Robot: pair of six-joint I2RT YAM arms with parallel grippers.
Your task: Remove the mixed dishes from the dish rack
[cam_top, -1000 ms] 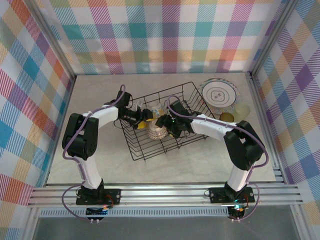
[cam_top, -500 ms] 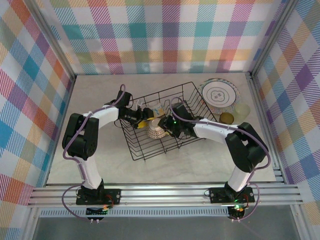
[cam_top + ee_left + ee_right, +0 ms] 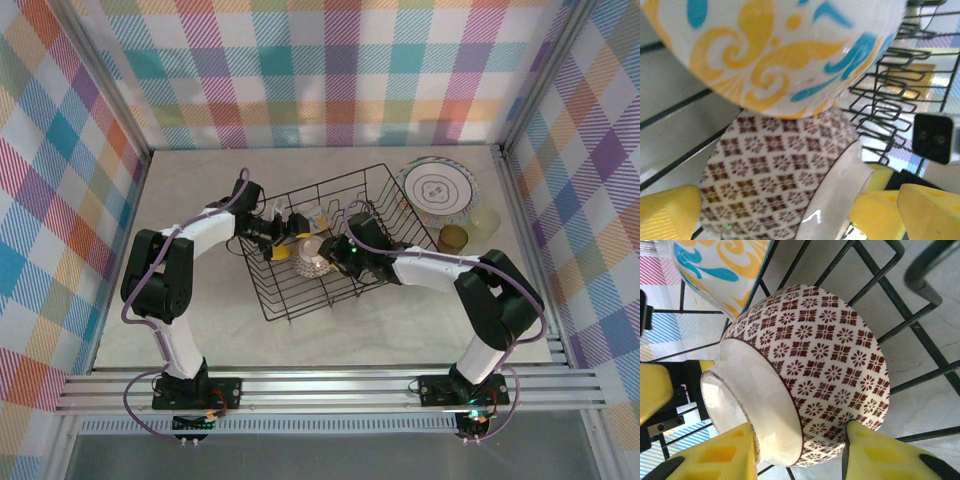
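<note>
Closing since a moment ago, my right end effector (image 3: 799,452) now pinches the wall of the glazed brown-flowered bowl (image 3: 830,350), which lies tipped inside the black wire rack (image 3: 372,190) at the middle of the pale marbled counter (image 3: 190,190). My left end effector (image 3: 800,210) has spread wide beside it. Plaid walls (image 3: 330,70) surround the counter. A yellow-and-blue bowl (image 3: 780,50) is cut off.

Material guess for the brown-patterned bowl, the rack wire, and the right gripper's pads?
Brown-patterned bowl: likely glazed ceramic; glossy sheen, printed flower grid, cream interior.
Dish rack: black coated wire, probably metal; smooth, thin rods.
Right gripper pads: yellow, finely textured, perhaps rubber or soft plastic.
</note>
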